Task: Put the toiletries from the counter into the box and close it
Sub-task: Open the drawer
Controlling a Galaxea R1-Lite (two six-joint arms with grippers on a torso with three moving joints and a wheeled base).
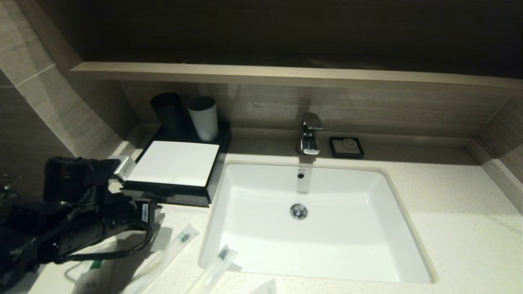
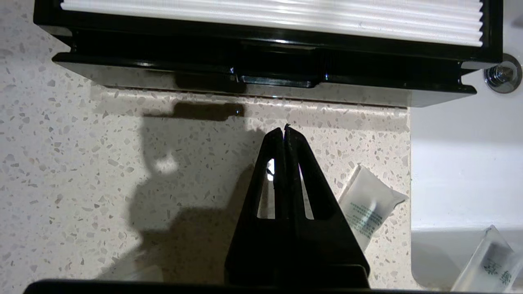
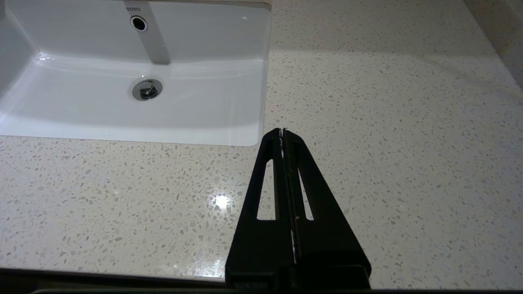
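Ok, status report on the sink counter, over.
Left gripper shut, empty, hovering before the black flat box, drawer looks shut. Right gripper shut, empty, over bare speckled white counter. White plastic sachet and slim translucent sleeves still out.

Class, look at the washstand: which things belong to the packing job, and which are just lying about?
Job:
box, drawer shut
slim sleeves
sachet
left gripper, jaws shut, before the drawer
counter

Lying about:
black cup
white cup
soap dish
tap
basin
right gripper, idle
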